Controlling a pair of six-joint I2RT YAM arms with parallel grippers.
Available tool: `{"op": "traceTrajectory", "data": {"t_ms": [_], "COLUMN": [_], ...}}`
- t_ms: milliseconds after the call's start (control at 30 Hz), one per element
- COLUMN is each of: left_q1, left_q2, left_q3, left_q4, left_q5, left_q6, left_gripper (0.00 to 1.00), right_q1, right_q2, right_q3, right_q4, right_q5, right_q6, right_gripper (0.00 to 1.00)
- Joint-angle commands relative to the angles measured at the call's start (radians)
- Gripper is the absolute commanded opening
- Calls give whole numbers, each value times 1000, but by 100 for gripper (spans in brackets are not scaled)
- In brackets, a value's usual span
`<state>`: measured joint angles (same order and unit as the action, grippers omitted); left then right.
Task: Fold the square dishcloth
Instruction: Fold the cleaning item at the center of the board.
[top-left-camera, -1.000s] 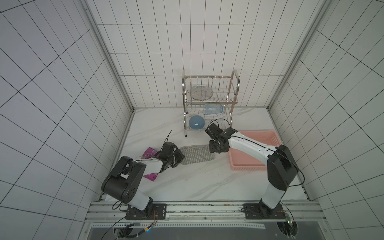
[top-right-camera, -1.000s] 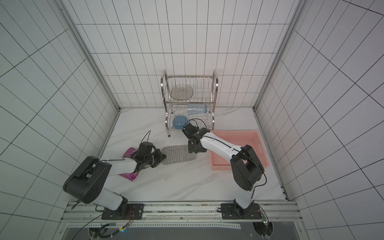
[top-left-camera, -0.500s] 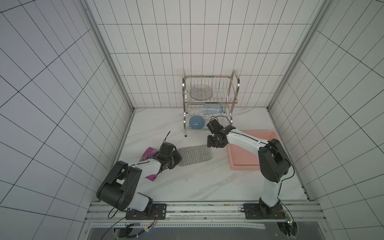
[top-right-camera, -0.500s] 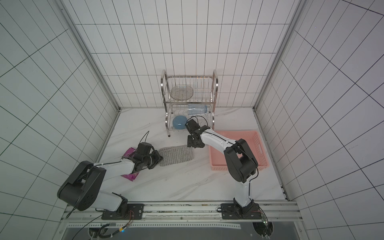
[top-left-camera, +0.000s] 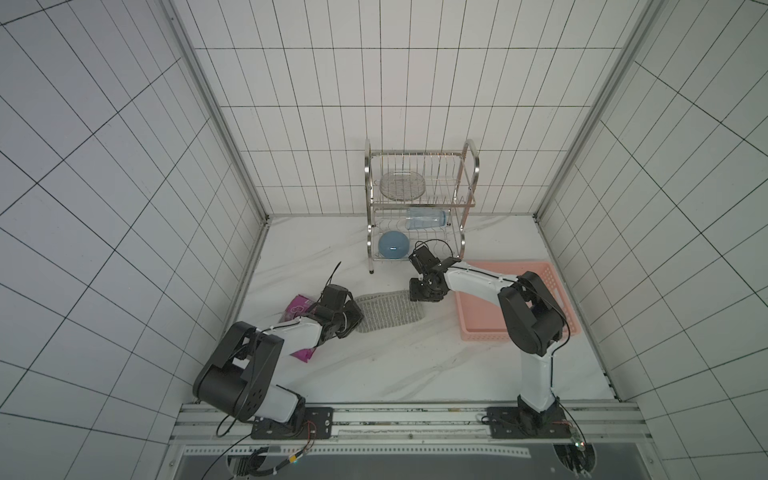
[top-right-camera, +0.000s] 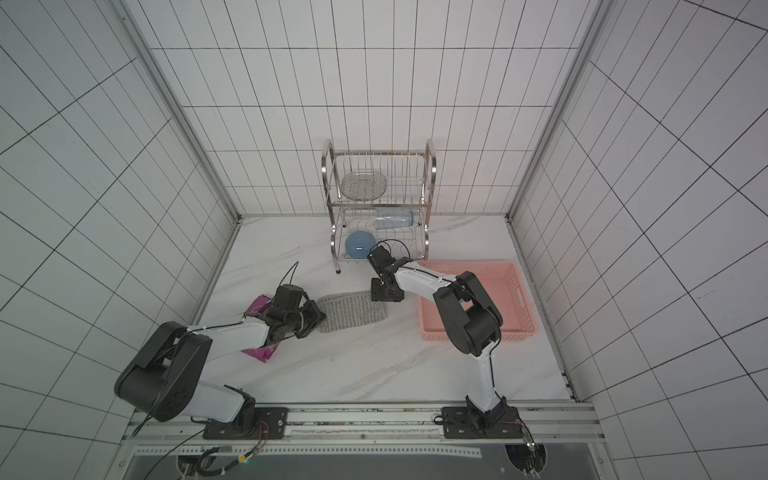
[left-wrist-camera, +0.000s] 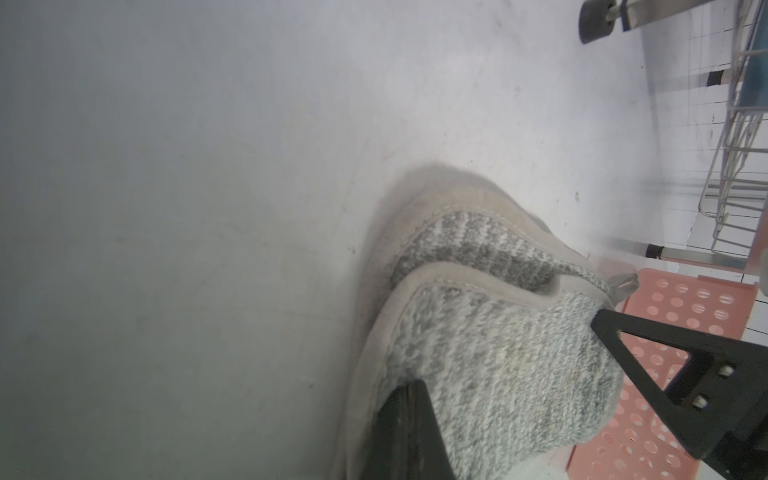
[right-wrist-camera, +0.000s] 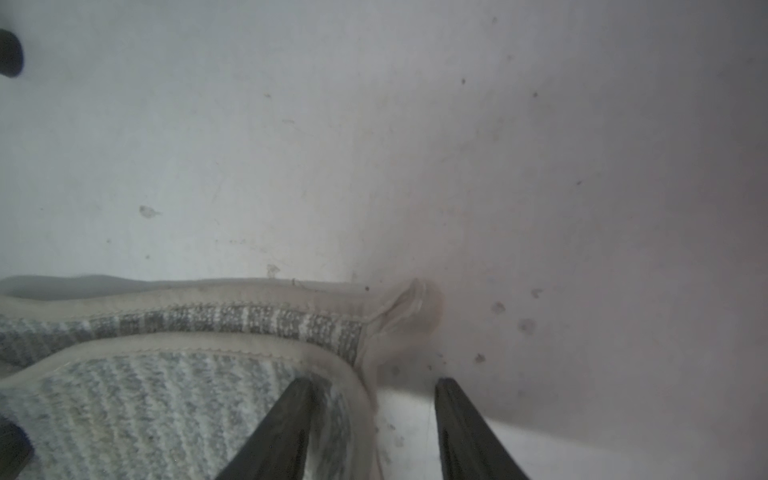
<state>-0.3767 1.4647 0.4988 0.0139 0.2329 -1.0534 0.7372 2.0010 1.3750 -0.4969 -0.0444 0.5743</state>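
Nearest, my left pincer is clamped on the left end of the dishcloth, which lies doubled over on the counter, and farther off my right pincer stands apart astride its far right corner.

One square dishcloth is counted, one pink basket, one magenta snack bag. One two-tier wire rack is tallied, and in it one glass plate, one clear tumbler and one blue bowl. Two robot arms are noted.
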Motion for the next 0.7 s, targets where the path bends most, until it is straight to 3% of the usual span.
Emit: {"op": "traceTrajectory", "data": {"t_ms": [0,167,367,533,667], "left_q1": [6,7,4,2,1], "left_q2": [32,39,41,44,41], "left_q3": [0,5,6,11,17], "left_q4": [-92,-88,-88,-87,-87], "left_q5": [-30,-27,-24,-19,-19], "left_q6": [17,16,16,18,19], "left_gripper": [0,0,0,0,0], "right_q1": [3,20,45,51,63], "right_q2": [27,25,14,-35,-98], "right_q3": [-34,-62,-72,-75,-65], "right_q4": [27,56,78,83,21], "right_q5": [-21,-35,-36,-22,92], "right_q6": [-11,3,13,-8,-15], "right_gripper": [48,31,1,0,0]}}
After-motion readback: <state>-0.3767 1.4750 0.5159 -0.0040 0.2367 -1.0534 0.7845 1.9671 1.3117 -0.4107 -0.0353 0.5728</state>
